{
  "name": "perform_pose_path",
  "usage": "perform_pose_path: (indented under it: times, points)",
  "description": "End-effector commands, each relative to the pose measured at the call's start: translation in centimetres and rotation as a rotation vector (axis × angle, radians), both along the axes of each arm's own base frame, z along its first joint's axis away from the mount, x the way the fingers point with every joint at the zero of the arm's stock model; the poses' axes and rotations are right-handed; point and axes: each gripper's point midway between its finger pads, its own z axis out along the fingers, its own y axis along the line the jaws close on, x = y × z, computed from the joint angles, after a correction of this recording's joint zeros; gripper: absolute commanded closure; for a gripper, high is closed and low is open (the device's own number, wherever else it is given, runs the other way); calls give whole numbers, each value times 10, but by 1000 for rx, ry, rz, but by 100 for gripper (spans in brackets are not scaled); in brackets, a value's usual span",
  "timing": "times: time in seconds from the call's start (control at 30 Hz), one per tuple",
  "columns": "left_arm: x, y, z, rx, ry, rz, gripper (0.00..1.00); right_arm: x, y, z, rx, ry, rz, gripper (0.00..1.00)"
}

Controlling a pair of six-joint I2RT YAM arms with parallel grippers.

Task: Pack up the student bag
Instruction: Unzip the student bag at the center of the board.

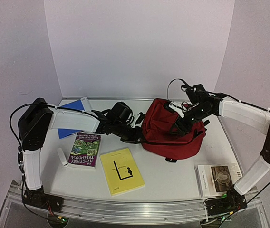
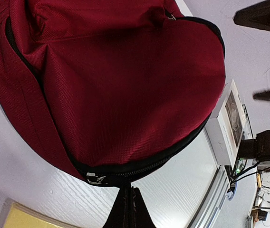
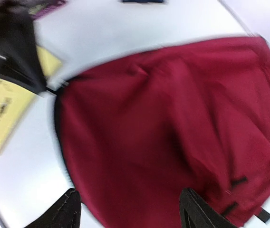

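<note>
The student bag (image 1: 173, 133) is a dark red backpack lying on the white table, right of centre. My left gripper (image 1: 136, 135) is at its left edge. In the left wrist view the gripper (image 2: 129, 192) is shut, its tips pinched on the bag's black zipper trim (image 2: 173, 154) beside the metal slider (image 2: 94, 179). My right gripper (image 1: 182, 118) hovers over the bag's top. In the blurred right wrist view it (image 3: 130, 211) is open and empty, its fingers spread above the red fabric (image 3: 173, 123).
A yellow book (image 1: 121, 171) and a purple book (image 1: 85, 149) lie in front left. A blue book (image 1: 75, 118) lies under the left arm. A white book (image 1: 218, 179) sits front right, with a small white stick (image 1: 62, 156) at the left.
</note>
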Motion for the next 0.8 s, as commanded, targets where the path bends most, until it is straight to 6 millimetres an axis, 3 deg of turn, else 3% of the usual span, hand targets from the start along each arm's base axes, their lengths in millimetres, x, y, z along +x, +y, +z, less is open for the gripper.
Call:
perform_pose_path:
  times: [0.0, 0.2, 0.37, 0.57, 0.77]
  points:
    - [2, -14, 29, -92, -20, -33, 100, -15, 34, 7, 103, 91, 19, 30]
    - [1, -16, 36, -116, -17, -36, 100, -17, 61, -26, 108, 145, 26, 31]
    - [2, -17, 40, -126, -14, -34, 100, -15, 69, -52, 96, 165, 23, 36]
    - [5, -14, 41, -133, -8, -21, 100, -15, 69, -68, 70, 184, 6, 69]
    - [11, -10, 41, -141, 1, -12, 100, -18, 63, -63, 61, 167, -5, 87]
